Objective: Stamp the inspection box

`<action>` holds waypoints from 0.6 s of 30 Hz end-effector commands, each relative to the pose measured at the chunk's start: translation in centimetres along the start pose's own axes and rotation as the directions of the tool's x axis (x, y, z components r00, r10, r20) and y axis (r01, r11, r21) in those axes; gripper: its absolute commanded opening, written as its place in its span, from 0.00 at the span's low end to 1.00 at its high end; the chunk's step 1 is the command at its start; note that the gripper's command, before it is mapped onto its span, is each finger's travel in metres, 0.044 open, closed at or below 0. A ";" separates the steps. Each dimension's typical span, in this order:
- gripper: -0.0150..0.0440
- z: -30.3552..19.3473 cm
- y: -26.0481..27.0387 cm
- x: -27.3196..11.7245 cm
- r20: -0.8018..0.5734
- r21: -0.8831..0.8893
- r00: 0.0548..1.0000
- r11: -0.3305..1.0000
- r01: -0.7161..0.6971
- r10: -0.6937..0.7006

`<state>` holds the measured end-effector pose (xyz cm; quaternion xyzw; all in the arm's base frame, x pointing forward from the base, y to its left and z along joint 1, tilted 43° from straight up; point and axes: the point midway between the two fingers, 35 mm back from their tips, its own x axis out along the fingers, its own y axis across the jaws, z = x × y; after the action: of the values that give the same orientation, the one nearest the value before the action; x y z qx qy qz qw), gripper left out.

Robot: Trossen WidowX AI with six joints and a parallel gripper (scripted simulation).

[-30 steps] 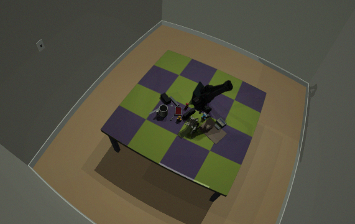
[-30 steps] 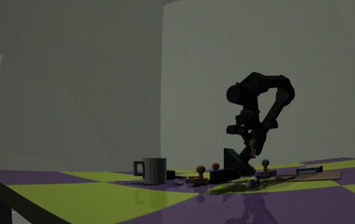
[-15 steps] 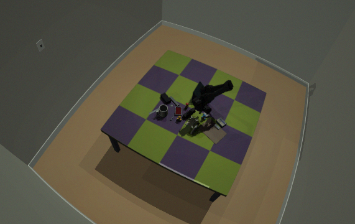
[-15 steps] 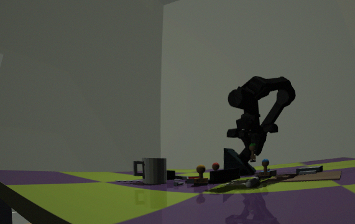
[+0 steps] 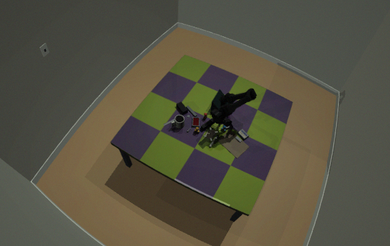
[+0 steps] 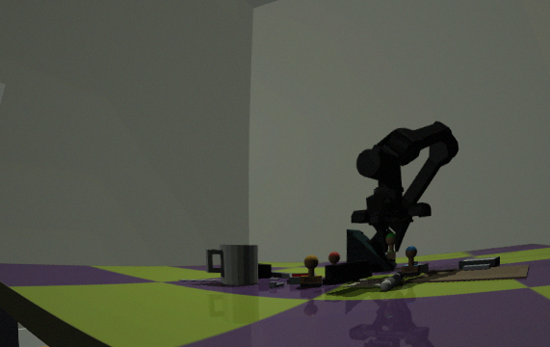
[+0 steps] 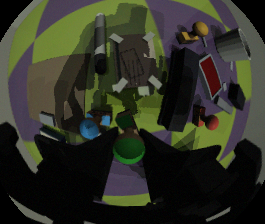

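Near the middle of the checkered tabletop (image 5: 167, 154), seen from the top camera, my arm (image 5: 230, 100) folds down toward a cluster of small things. A grey mug (image 5: 178, 121) stands toward the left edge of that cluster, with the red ink pad (image 5: 195, 121) just beside it. A brown sheet (image 5: 235, 147) lies toward the right edge, a small grey block (image 5: 242, 134) touching its far side. My gripper (image 5: 215, 131) is low over the clutter between pad and sheet; the stamps are too small here to tell apart.

From the exterior camera, my gripper (image 6: 390, 236) points straight down, pinching the green-knobbed stamp (image 6: 390, 243) by its handle, the knob showing just below my dark fingers (image 6: 381, 230). The stamp hangs upright, close above the tabletop; whether its base touches anything I cannot tell. A blue-knobbed stamp (image 6: 410, 257) stands just beside it toward the right edge, and an orange-knobbed stamp (image 6: 311, 270) and a red-knobbed stamp (image 6: 333, 257) stand toward the mug (image 6: 236, 277). A white cylinder (image 6: 390, 281) lies on its side nearer the front edge.

In the wrist camera, the green-knobbed stamp (image 7: 128, 149) sits clamped between my jaws, its knob filling the gap. Beyond it lies the card (image 7: 132, 63) with white corner marks, shadowed by my arm. The blue-knobbed stamp (image 7: 90, 127) is just left, the ink pad (image 7: 211, 75) well off to the right.
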<state>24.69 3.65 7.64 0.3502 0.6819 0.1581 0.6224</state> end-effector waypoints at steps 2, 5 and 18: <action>0.25 -0.2 0.0 1.0 -0.006 0.008 1.000 1.000 -0.006 0.006; 0.25 -0.2 0.1 1.5 -0.006 0.008 1.000 1.000 -0.007 0.007; 0.25 -0.5 0.1 3.3 -0.007 0.008 1.000 1.000 -0.010 0.010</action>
<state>24.54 5.70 5.64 0.3513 0.6817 0.1601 0.6215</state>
